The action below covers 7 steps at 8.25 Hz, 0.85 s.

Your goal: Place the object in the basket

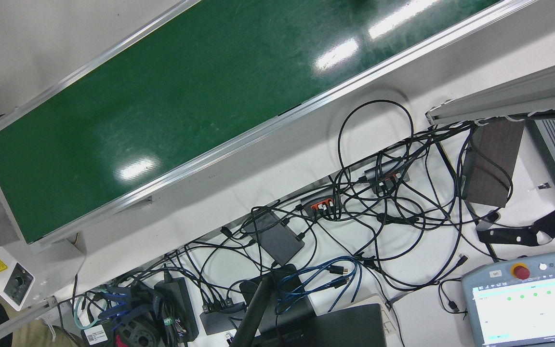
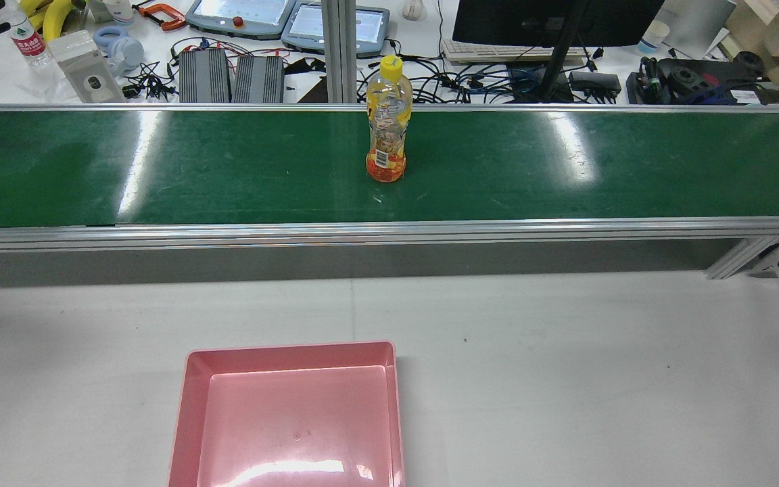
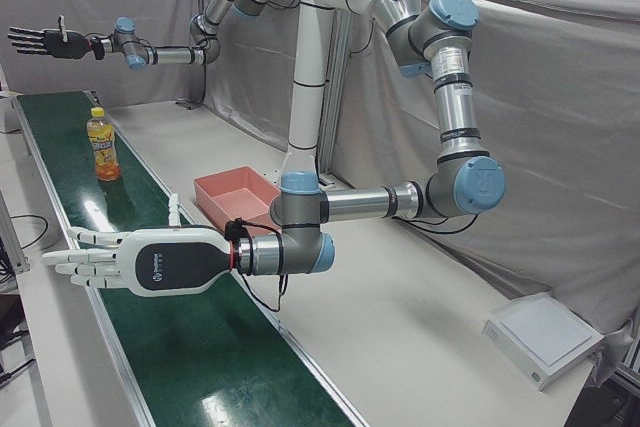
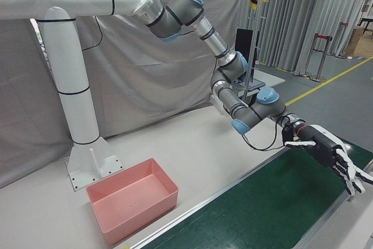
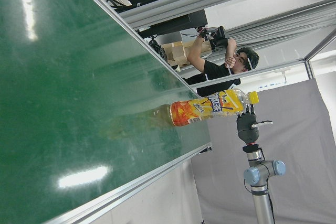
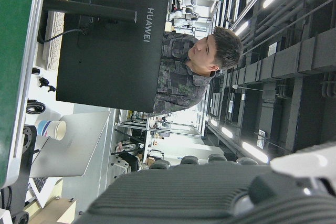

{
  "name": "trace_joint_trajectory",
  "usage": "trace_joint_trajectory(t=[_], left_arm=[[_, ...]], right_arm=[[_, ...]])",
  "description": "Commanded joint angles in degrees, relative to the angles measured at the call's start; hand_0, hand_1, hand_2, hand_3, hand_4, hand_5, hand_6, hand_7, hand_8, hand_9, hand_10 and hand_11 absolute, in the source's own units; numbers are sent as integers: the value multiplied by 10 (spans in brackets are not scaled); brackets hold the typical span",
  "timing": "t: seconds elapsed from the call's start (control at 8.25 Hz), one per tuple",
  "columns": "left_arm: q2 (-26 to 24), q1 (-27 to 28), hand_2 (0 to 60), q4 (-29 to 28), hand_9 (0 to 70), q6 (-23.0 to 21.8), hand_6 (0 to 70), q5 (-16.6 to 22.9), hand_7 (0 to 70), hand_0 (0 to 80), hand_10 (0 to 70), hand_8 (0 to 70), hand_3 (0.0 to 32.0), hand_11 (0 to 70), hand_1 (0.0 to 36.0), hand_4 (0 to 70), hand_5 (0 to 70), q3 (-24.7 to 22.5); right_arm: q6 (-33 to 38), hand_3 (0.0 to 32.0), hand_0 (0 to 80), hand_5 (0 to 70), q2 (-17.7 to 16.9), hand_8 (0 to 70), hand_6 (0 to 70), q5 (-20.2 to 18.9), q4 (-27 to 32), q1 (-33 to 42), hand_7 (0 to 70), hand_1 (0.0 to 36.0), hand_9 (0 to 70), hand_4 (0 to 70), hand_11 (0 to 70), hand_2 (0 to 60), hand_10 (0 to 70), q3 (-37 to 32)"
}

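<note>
Left-front view, bottle [image 3: 102, 146] upright on belt [image 3: 60, 147], well apart from both splayed, empty hands [image 3: 120, 263]

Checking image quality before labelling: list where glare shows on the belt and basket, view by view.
Rear view: two bright streaks on the conveyor belt and a sheen on the pink basket floor. Front view: white glare patches on the belt. Left hand view: streaks beside the bottle.
</note>
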Motion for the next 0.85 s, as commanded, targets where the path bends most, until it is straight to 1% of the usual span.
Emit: trace_joint_trajectory(t=[0.0, 0.12, 0.36, 0.48, 0.73], left_arm=[[-12, 19, 0, 13, 116, 0, 0, 0, 0, 464, 103, 67, 0, 158, 66, 159, 198, 1], [-23, 28, 0, 12, 116, 1, 0, 0, 0, 463, 104, 66, 0, 158, 64, 157, 191, 8], [-65, 82, 0, 3, 113, -7, 0, -1, 0, 460, 100, 64, 0, 152, 56, 144, 165, 46], [-72, 83, 0, 19, 114, -14, 0, -1, 0, 466, 101, 68, 0, 155, 58, 152, 180, 46], [-75, 92, 0, 20, 112, -14, 0, 0, 0, 470, 101, 68, 0, 155, 60, 156, 195, 39]], right_arm=[[0, 0, 0, 0, 0, 0, 0, 0, 0, 0, 0, 0, 0, 0, 0, 0, 0, 0], [0, 0, 0, 0, 0, 0, 0, 0, 0, 0, 0, 0, 0, 0, 0, 0, 0, 0], [0, 0, 0, 0, 1, 0, 0, 0, 0, 0, 0, 0, 0, 0, 0, 0, 0, 0], [0, 0, 0, 0, 0, 0, 0, 0, 0, 0, 0, 0, 0, 0, 0, 0, 0, 0], [0, 0, 0, 0, 0, 0, 0, 0, 0, 0, 0, 0, 0, 0, 0, 0, 0, 0]])
